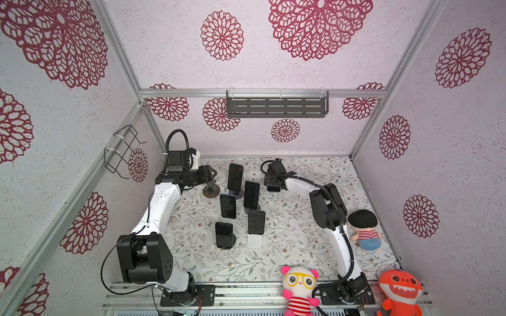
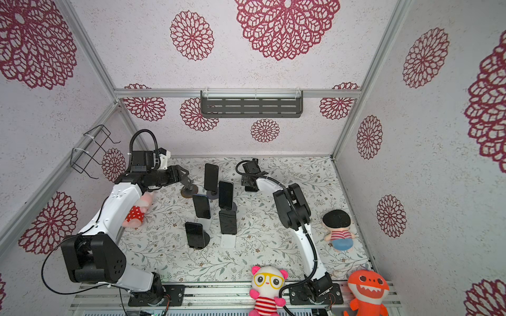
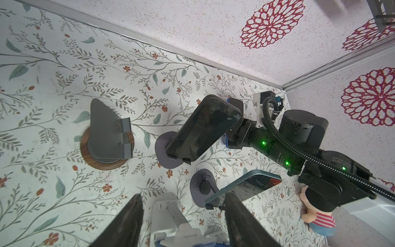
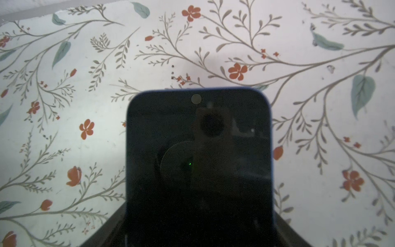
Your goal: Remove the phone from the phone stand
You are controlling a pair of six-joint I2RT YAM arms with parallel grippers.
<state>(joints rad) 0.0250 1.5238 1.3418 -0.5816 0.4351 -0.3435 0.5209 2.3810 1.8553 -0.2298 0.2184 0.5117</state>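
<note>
Here, the phone (image 4: 198, 160) shows a black screen, blue-edged.

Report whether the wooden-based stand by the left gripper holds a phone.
Empty: the wooden-based stand shows a bare grey plate and two unoccupied lips.

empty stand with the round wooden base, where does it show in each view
Both top views: the empty stand is at the back left of the phone group.
Left wrist: left of the picture's middle, seen from above.
Right wrist: not in it.
Shared landmark: the upright phone on a round grey base, right beside the stand; it shows in all views but the right wrist.
</note>
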